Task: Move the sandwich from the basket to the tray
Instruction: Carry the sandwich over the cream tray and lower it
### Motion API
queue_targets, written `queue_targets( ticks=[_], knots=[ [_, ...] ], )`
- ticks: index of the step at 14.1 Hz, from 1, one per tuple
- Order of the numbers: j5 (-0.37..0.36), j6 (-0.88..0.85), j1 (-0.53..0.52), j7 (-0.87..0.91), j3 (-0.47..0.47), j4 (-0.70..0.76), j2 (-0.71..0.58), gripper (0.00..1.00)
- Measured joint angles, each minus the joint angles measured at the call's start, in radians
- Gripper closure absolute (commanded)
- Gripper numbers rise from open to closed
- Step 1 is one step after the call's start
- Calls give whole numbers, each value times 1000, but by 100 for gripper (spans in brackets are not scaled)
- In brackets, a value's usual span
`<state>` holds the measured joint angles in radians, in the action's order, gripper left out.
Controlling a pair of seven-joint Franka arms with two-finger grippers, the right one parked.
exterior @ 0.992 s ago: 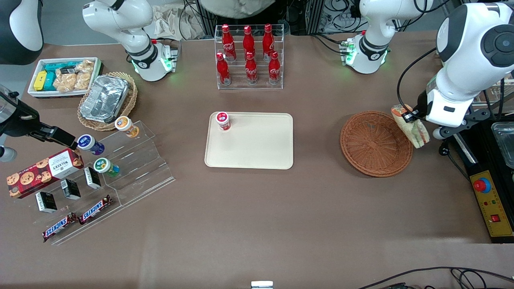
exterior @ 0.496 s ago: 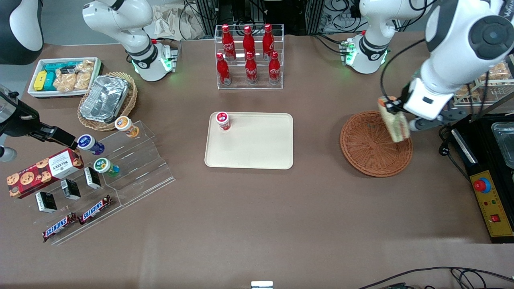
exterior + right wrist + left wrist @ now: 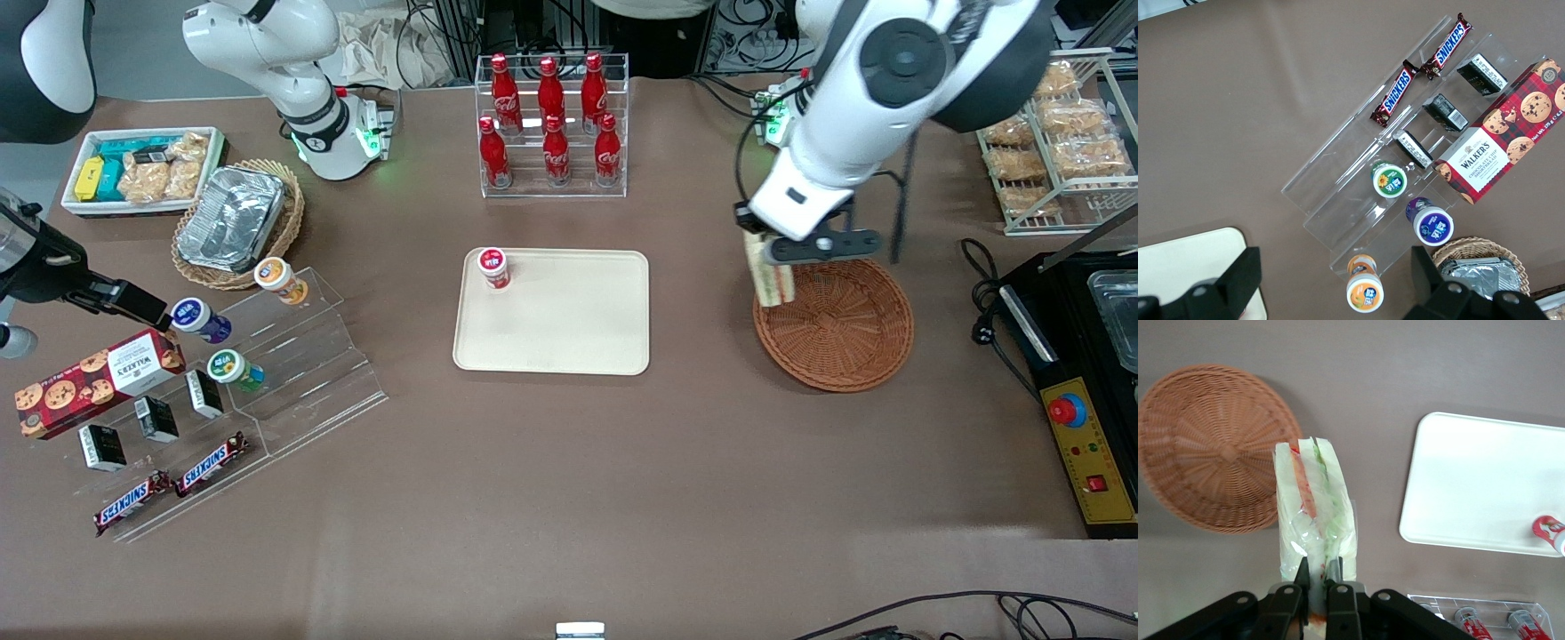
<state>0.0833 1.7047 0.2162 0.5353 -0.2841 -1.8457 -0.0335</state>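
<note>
Sandwich: I see the small three-cornered sandwich (image 3: 770,277) of pale bread with orange, red and green layers, in clear wrap, up in the air. It hangs over the basket's rim on the side nearest the tray.

Gripper: my left arm's black two-finger gripper (image 3: 1316,577) is pinched tight on one end of the sandwich (image 3: 1313,517), so the rest sticks out past the fingertips (image 3: 1301,572).

Basket: the round, flat, reddish-brown wicker basket (image 3: 845,333) sits on the brown table (image 3: 569,480) with nothing in it. From the wrist camera I see it (image 3: 1211,447) just beside the sandwich.

Tray: the flat cream plastic tray (image 3: 569,324) with round corners lies near the basket, toward the parked arm's end. They do not touch.

Cup: a small white cup with a red lid (image 3: 493,268) stands in one tray corner.

Bottles: red bottles in a clear rack (image 3: 551,124) stand farther from the front camera than the tray.
</note>
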Motion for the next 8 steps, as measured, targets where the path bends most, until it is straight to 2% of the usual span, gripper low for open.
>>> queue_targets(
  ticks=[8],
  knots=[
    [3,201,181,31,-2,-10,93,100]
  ],
)
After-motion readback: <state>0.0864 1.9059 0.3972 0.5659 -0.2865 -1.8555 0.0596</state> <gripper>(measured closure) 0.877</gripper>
